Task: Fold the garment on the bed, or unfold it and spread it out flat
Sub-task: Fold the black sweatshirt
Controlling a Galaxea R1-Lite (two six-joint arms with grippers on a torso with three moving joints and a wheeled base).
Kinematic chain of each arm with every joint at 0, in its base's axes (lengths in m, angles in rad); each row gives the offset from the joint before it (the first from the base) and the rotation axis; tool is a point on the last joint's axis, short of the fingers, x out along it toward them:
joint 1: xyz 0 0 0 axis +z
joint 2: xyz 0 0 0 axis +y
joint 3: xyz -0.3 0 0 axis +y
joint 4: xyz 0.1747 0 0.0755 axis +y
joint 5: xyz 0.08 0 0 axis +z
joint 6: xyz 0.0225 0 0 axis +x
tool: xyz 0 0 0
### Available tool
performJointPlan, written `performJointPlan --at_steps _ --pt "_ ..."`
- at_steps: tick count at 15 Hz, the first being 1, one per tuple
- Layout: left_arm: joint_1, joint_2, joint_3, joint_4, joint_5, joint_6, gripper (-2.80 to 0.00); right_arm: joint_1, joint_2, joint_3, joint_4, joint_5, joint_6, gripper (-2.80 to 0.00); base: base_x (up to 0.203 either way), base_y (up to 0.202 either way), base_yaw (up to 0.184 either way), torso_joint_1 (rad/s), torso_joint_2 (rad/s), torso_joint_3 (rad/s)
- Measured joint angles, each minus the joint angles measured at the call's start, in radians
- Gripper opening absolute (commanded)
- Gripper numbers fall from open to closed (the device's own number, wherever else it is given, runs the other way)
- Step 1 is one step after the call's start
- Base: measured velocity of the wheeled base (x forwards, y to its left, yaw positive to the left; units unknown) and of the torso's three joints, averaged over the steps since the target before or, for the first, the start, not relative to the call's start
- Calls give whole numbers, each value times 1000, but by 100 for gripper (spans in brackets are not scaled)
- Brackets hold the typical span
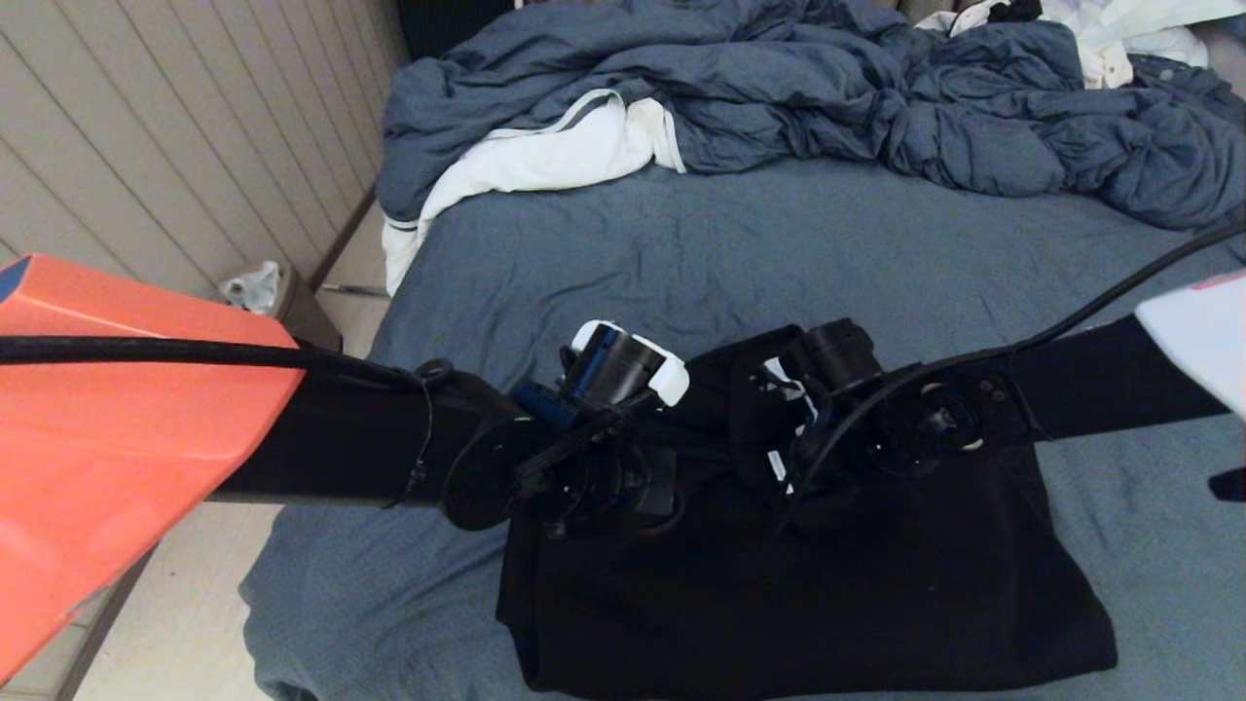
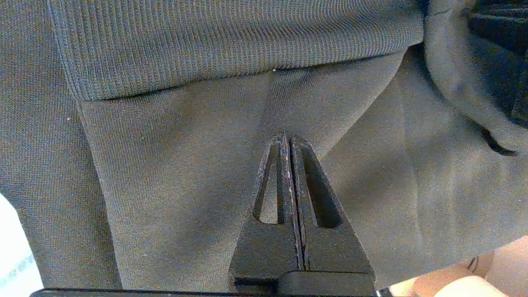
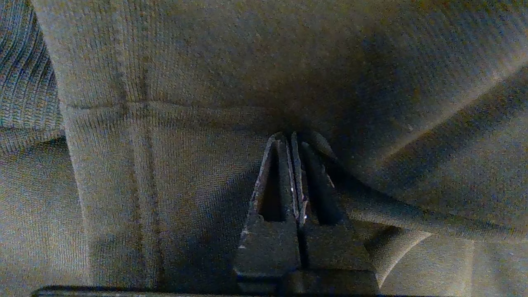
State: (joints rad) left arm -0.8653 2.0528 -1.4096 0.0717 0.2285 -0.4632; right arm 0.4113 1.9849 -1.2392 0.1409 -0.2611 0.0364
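Now the hoodie (image 1: 808,584) lies in a folded black heap on the near part of the bed (image 1: 779,263), with both my arms reaching over its upper edge. My left gripper (image 2: 291,138) has its jaws pressed together, tips against the fabric below a ribbed band (image 2: 231,37); my right gripper (image 3: 291,136) is likewise closed, nosed into a fold. Only my head view shows the rumpled duvet (image 1: 827,88) at the far side and a white cloth (image 1: 545,151) beside it.
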Motion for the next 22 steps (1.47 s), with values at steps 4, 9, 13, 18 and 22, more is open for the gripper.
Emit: performJointPlan --at_steps 4,9,13,18,22 --pt "0 0 0 1 0 1 -280 0 -35 -10 7 0 -4 -280 0 0 0 0 0 0" --pt "0 -1 0 1 0 2 -280 -4 -154 -24 36 -4 -14 -280 0 0 0 0 0 0" --pt "0 -1 1 2 0 1 -280 -1 -217 -10 49 -2 -11 -280 0 0 0 0 0 0" --pt "0 0 -1 2 0 1 -280 2 -262 86 41 2 0 -280 0 0 0 0 0 0" --pt "0 2 -5 1 0 1 -280 10 -223 174 12 15 37 -280 0 0 0 0 0 0"
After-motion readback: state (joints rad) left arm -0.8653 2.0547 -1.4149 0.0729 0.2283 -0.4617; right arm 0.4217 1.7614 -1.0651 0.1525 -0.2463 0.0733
